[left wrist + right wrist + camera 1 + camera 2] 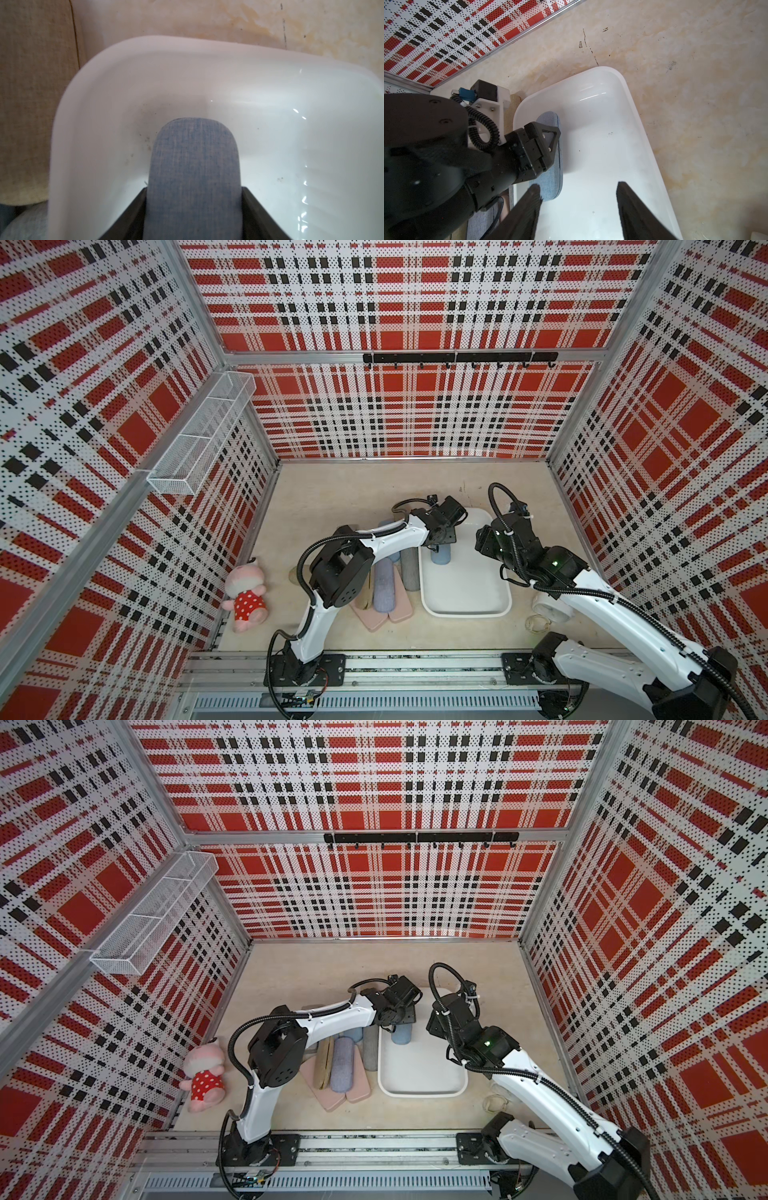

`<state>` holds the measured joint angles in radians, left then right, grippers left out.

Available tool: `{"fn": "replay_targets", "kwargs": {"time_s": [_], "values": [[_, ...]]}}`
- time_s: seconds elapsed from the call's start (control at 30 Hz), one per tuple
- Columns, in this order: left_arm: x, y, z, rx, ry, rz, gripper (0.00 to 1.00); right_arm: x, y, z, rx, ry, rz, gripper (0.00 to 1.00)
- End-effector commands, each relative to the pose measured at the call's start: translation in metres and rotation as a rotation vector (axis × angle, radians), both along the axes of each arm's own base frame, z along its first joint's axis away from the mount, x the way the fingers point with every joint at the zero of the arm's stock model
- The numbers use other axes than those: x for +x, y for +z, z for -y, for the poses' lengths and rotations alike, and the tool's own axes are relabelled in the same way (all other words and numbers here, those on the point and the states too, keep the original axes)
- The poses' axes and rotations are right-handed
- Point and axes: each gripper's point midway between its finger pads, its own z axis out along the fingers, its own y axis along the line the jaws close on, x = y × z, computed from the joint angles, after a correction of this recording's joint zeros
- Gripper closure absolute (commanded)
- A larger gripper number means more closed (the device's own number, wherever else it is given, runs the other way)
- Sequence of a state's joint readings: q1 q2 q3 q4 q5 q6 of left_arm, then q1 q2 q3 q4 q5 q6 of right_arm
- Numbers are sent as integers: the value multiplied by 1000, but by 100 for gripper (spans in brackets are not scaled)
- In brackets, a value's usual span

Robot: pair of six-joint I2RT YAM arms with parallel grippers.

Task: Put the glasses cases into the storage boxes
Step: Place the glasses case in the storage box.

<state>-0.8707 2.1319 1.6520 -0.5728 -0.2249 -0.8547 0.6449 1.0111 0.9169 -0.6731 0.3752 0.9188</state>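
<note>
Lowering the blue glasses case (195, 155) is the step in hand, as I read it. My left gripper (194, 191) is clenched on its two long sides, and the case hangs inside the white storage tray (145, 47), close to the wall on my left side and pointing at a rounded far corner. I cannot tell whether it touches the tray floor yet. To do this well I should bring it down flat, keep it parallel to the long wall so room is left for the others, and let go only once it rests; a drop could leave it leaning on the rim. My left arm reaches across the heap of glasses cases (384, 589) on the surface, elbow raised, wrist pitched down into the tray. My right gripper (578, 185) hangs over the tray's other side, jaws apart and empty, clear of the case
</note>
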Motion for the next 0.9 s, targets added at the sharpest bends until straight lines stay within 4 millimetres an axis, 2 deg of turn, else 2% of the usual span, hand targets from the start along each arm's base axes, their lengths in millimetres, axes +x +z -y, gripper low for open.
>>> {"fn": "replay_targets", "kwargs": {"time_s": [0.0,0.4,0.87], "values": [[11,-2,2,-6,25,24,47,-2,-2,3,13,-16,-7,38],[23,-15,-7,37,80,47,44,-2,-2,2,20,-13,-12,38],[30,-26,-14,57,99,38,21,0,2,0,14,-6,-18,36]]}}
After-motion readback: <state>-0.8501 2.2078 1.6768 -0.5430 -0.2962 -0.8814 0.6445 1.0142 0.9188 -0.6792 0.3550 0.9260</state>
